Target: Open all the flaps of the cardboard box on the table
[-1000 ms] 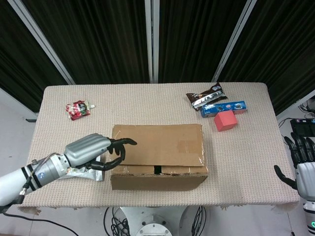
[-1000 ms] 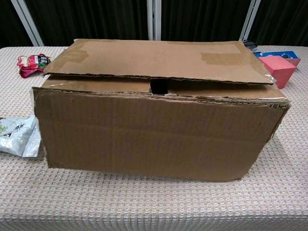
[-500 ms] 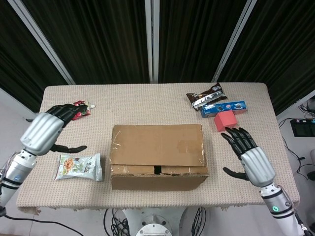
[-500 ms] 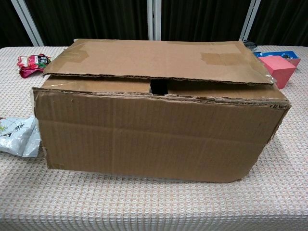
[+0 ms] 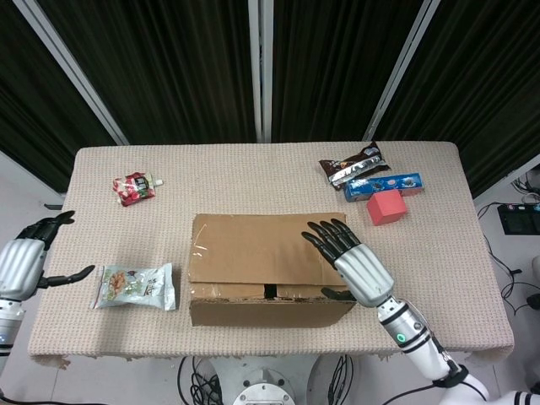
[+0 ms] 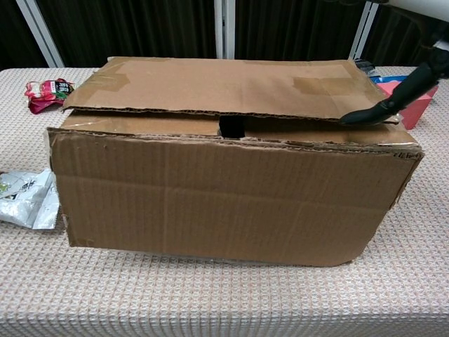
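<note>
The cardboard box (image 5: 270, 268) sits by the table's (image 5: 439, 278) front edge, about midway along it, its top flap (image 6: 224, 88) lying flat and closed. My right hand (image 5: 350, 260) is spread over the box's right end, fingers (image 5: 325, 234) fanned apart above the flap and thumb (image 6: 372, 112) at the flap's front edge, gripping nothing. My left hand (image 5: 25, 257) hangs open off the table's left edge, fingers apart, just beside a silvery snack pouch (image 5: 135, 287).
</note>
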Motion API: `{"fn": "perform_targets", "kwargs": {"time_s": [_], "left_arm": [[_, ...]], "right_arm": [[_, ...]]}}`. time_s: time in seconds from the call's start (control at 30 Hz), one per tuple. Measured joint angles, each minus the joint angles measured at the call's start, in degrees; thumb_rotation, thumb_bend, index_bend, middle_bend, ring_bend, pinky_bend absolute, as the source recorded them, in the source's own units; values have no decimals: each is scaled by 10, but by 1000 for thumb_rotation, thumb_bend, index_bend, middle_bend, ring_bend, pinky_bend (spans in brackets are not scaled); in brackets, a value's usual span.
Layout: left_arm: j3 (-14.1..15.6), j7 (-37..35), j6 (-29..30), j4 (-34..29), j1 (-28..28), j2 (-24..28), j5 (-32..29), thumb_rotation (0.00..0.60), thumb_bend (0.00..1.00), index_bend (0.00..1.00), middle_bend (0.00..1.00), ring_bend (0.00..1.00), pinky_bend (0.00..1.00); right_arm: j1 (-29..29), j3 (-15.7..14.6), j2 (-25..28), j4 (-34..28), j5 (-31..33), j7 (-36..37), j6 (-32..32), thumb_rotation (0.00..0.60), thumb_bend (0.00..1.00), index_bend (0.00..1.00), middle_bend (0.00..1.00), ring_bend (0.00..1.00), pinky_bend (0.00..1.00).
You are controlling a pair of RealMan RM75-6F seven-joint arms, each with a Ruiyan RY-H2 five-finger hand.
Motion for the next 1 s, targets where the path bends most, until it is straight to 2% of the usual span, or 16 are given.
{"fn": "perform_targets", "kwargs": {"time_s": [0.37, 0.63, 0.83, 1.0], "left_arm": [[-5, -20, 6, 38, 11, -17, 14, 337, 119, 118, 218, 181, 254], [-8, -27, 1, 47, 12, -22, 17, 335, 119, 117, 219, 181, 254], [-10, -30, -1, 48, 13, -21, 21, 334, 119, 117, 219, 180, 254], [-12, -34, -1, 49, 16, -18, 21, 338, 118, 118, 218, 181, 254]], "right_arm": [[34, 0, -42, 9, 49, -46, -21, 600, 0, 0, 0, 0, 0], [43, 6, -55, 26, 52, -59, -1, 600, 23, 0, 0, 0, 0], [51, 23, -54, 29, 39, -57, 22, 600, 126, 0, 0, 0, 0], [60, 49, -40, 26, 32, -47, 40, 600, 138, 0, 0, 0, 0]]}}
